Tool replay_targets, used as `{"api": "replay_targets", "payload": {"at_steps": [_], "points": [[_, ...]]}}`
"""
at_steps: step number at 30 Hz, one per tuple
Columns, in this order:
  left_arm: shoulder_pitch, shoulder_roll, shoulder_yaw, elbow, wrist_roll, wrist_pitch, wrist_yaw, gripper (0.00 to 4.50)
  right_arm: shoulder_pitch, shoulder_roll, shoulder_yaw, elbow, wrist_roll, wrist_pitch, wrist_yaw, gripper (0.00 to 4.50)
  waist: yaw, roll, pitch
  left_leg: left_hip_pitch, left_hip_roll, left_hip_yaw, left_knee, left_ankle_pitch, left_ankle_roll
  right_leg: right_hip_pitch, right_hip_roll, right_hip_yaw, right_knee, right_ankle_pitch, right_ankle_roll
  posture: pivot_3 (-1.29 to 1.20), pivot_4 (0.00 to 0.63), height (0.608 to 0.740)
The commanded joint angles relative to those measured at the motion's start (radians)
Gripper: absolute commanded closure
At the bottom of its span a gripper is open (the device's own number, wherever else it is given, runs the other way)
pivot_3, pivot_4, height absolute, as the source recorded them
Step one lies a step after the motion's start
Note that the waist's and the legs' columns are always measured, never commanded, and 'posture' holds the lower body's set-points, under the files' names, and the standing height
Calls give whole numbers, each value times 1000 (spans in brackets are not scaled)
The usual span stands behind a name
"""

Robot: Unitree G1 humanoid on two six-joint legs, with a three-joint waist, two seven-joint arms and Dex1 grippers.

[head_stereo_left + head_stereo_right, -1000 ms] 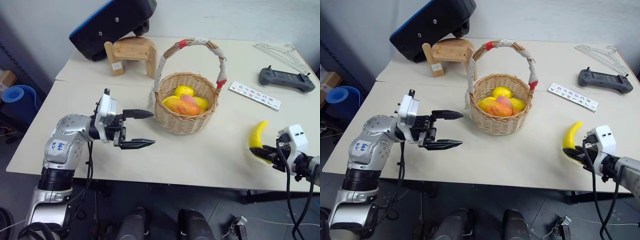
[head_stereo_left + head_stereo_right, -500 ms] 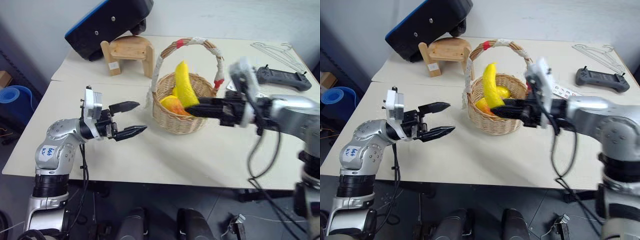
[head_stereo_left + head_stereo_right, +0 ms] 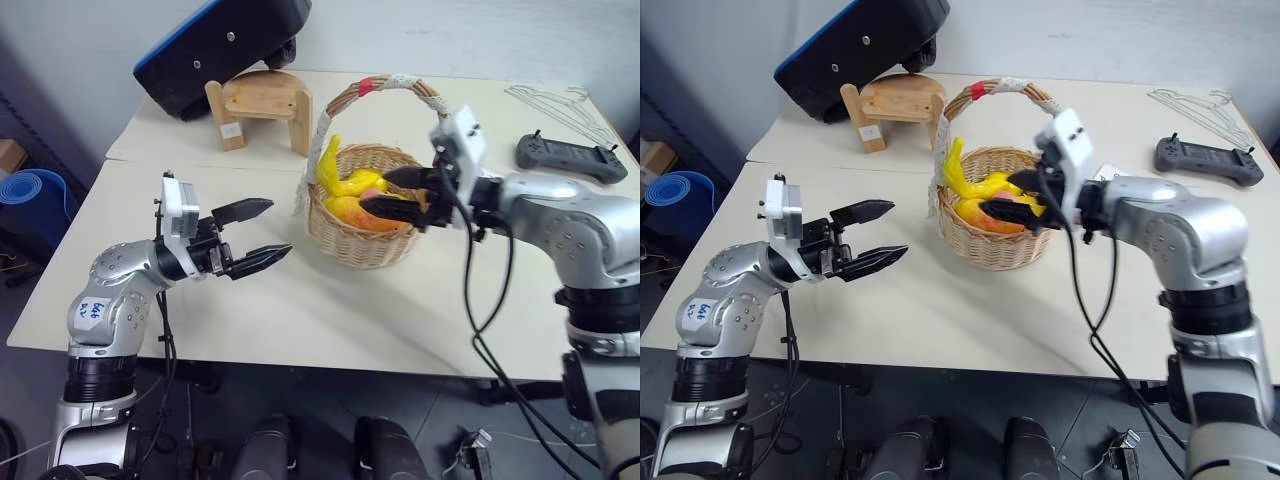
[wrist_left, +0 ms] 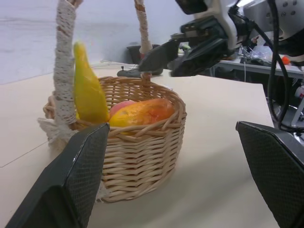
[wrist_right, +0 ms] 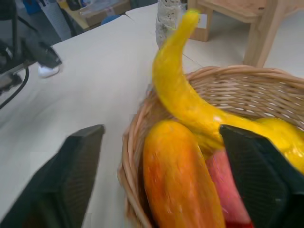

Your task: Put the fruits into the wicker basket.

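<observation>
Over the wicker basket [image 3: 368, 245] the right gripper [image 3: 400, 192] has just let go, jaws apart, leaving the banana [image 3: 345, 180] inside with the mango [image 3: 368, 212], so no fruit remains on the table [image 3: 330, 310], while the left gripper [image 3: 252, 233] waits open beside it.

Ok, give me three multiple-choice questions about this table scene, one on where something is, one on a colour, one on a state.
1. Where is the banana?
A. in the wicker basket
B. on the stool
C. beside the game controller

2. What colour are the bands on the basket's handle?
A. blue
B. red
C. green

3. How is the right gripper?
A. shut on the banana
B. shut on the handle
C. open above the basket

Key: 1 A, it leans against the basket's rim with the mango; 2 B, red wraps show on the white cord; 3 C, its fingers are spread with nothing between them.
</observation>
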Motion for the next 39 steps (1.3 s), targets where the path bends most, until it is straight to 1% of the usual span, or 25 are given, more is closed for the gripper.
{"api": "replay_targets", "payload": {"at_steps": [1,3,4,7,11,12,15,18,19,21,24,29,32,35,39], "points": [[-7,7,31,-24,-16,-20,14,0,132,-80,-147,-11,-21,-186,181,67,3,0,0,0,0,1,0,0,0,0,0,0,0,0,0,0,150,740],[-5,8,34,-24,-16,-20,17,0,179,-111,-147,57,-104,-302,221,67,3,0,0,1,0,2,0,0,0,0,0,1,0,0,0,0,150,740],[-3,10,36,-25,-20,-14,18,0,179,-105,-147,103,-138,-364,228,67,-2,0,0,1,0,3,0,0,1,0,0,1,0,0,1,0,150,740],[-6,12,31,-20,-28,-1,10,0,92,-44,-129,280,-218,-491,195,67,-21,0,0,5,1,6,0,0,1,0,0,4,2,1,1,0,150,740],[-25,5,15,-19,-34,12,9,0,-46,27,-5,477,-386,-646,221,67,-35,0,0,5,1,5,-1,1,-1,-1,1,4,3,1,0,0,150,740],[-28,4,13,-18,-34,12,9,0,-64,37,12,506,-412,-668,226,67,-35,0,0,4,1,5,-1,1,-1,-1,1,4,2,1,0,0,150,740],[-39,2,13,-14,-29,4,17,0,-147,120,34,575,-448,-691,192,67,-36,1,0,4,1,5,-2,1,-1,-1,1,3,1,1,0,0,150,740],[-41,1,11,-11,-24,-3,19,0,-175,175,23,601,-433,-677,209,67,-34,1,0,3,1,3,-2,1,-1,-1,1,1,1,1,0,0,150,740],[-40,1,11,-13,-24,-3,20,0,-176,185,16,601,-419,-664,224,471,-30,1,0,3,1,3,-2,1,-1,-1,1,1,1,1,0,0,150,740],[-35,1,12,-19,-25,-4,21,0,-158,180,12,579,-396,-644,283,1055,-24,1,0,2,1,2,-1,1,-1,0,0,0,1,1,0,0,150,740],[-31,2,12,-20,-24,-6,22,0,-144,174,-12,554,-358,-618,324,1895,-18,1,0,2,1,2,0,1,-1,0,0,0,1,1,0,0,150,740],[-32,1,7,-18,-23,-6,19,0,-122,161,-44,509,-332,-589,347,3400,-15,1,1,2,1,2,1,1,-1,0,0,1,2,1,0,0,150,740],[-41,-3,-4,-8,-21,-7,9,0,-85,147,-62,455,-329,-578,334,4444,-12,1,1,2,1,2,1,1,-1,0,0,0,2,1,0,0,150,740],[-52,-6,-17,3,-18,-8,-4,0,-14,127,-109,345,-297,-535,307,4481,-7,1,1,2,1,2,1,1,-1,0,0,0,2,1,0,0,150,740],[-68,-10,-31,27,-13,-16,-25,0,147,80,-236,114,-232,-448,219,4481,1,1,1,1,0,2,1,1,-1,0,-1,0,1,1,0,0,150,740]]}}
